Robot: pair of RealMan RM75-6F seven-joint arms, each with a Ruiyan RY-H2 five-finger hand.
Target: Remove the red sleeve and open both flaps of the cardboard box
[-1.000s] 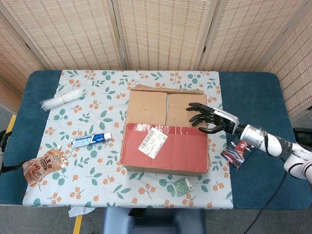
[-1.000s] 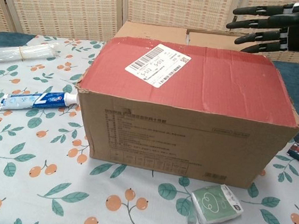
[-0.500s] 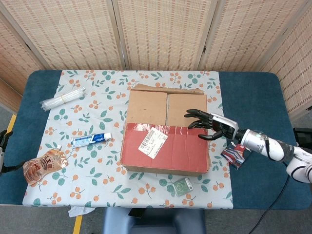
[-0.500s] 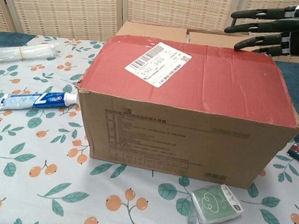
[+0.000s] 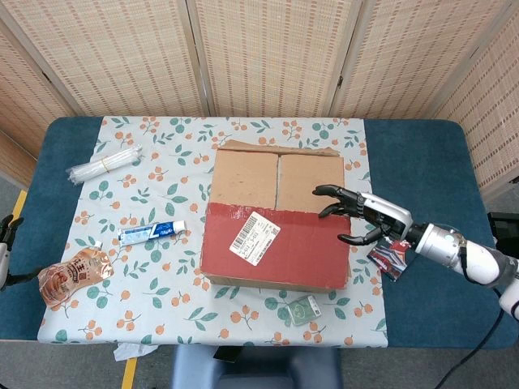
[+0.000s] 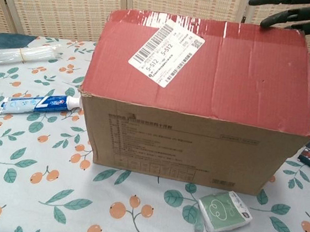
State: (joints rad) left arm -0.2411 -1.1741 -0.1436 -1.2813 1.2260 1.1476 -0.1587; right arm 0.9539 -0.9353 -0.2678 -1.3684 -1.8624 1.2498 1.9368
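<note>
The brown cardboard box [image 5: 276,178] stands mid-table, its front wall [image 6: 185,147] facing the chest view. A red sleeve [image 5: 300,247] with a white shipping label covers the near half of its top. In the chest view the red sleeve [image 6: 231,74] is tilted up, far edge raised. My right hand [image 5: 365,217] holds that far right edge, fingers behind it and thumb clear above the red face. Only its fingers [image 6: 290,16] show at the top of the chest view. A dark bit of my left hand [image 5: 5,243] shows at the left edge, its pose unreadable.
A toothpaste tube [image 5: 152,232] lies left of the box, a snack pouch [image 5: 73,275] nearer the front left, and a clear bundle [image 5: 104,164] at the back left. A green packet [image 6: 224,211] lies before the box. A red-blue packet [image 5: 392,257] lies under my right wrist.
My right hand drew back toward the near right and took the sleeve's far edge. The red sleeve has lifted from flat to tilted up, hiding the brown flaps in the chest view.
</note>
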